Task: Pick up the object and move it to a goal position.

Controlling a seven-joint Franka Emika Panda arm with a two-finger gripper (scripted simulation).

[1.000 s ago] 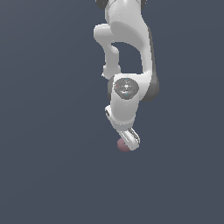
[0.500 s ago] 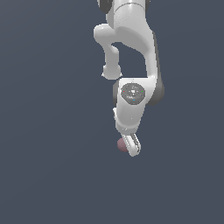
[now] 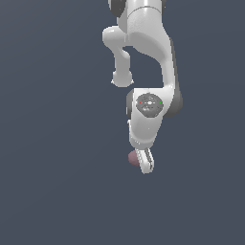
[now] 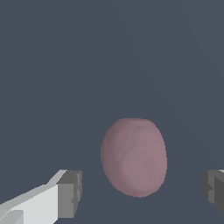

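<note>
In the wrist view the gripper (image 4: 142, 192) stood spread wide, gripping nothing, one dark pad (image 4: 70, 194) to each side of the ball (image 4: 134, 156), with clear gaps between pads and ball. The ball lay between the fingers on the flat grey floor (image 4: 109, 52). It looked smooth, matte and small, probably light and rigid; being round, it would likely roll or squirt out unless pinched across its widest middle. The far fingertip was cut off at the frame edge. In the exterior view the gripper (image 3: 146, 43) hid only the right part of the ball (image 3: 133, 158); most of it showed to the gripper's left. No goal marker could be made out
</note>
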